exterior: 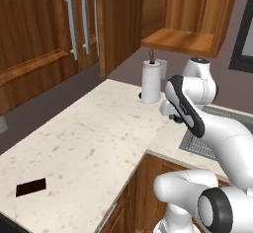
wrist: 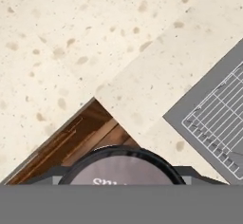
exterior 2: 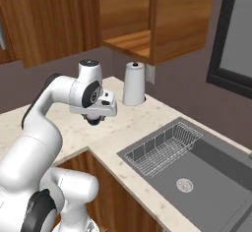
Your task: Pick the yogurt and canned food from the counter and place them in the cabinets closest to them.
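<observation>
tool (wrist: 121, 182) clamped around canned food (wrist: 121, 168) above counter (wrist: 71, 38).

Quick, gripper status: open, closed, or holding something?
Gripper: shut on the can, whose grey top shows at the bottom of the hand view, held over the counter corner.

The counter (exterior: 94, 143) is beige stone speckled with brown. The cabinets (exterior: 44, 29) at upper left are reddish-brown wood with steel bar handles (exterior: 72, 24). The paper-towel roll (exterior: 151, 81) is white. The sink (exterior 2: 197, 177) at lower right is grey, holding a pale wire rack (exterior 2: 165, 147).
</observation>
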